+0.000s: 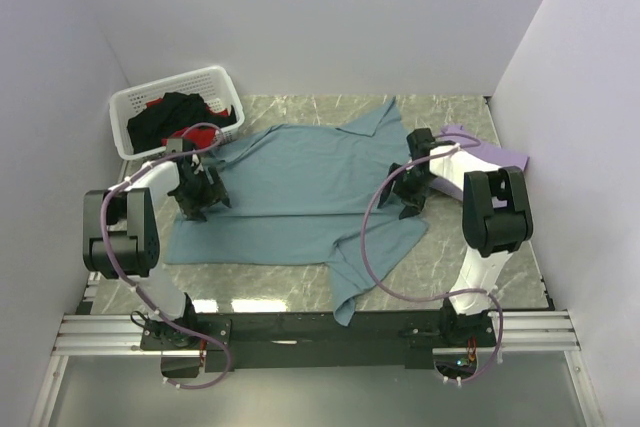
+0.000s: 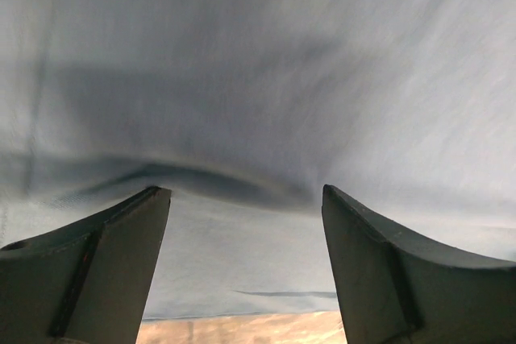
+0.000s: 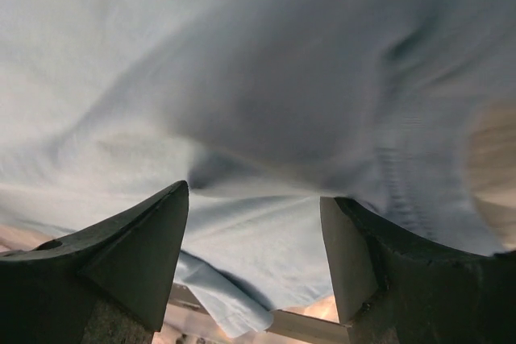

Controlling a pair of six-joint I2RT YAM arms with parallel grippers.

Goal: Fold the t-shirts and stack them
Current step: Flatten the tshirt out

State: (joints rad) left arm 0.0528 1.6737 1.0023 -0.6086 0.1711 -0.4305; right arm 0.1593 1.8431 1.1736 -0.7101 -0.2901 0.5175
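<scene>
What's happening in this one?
Two robot arms are working on a teal-blue t-shirt spread out on the table. The left tool is low over the shirt's left side and the right tool over its right side, both with jaws open and no cloth pinched. The teal-blue shirt is not folded yet. A lavender t-shirt lies at the far right, and a black shirt and a red shirt sit in the white basket at the far left.
</scene>
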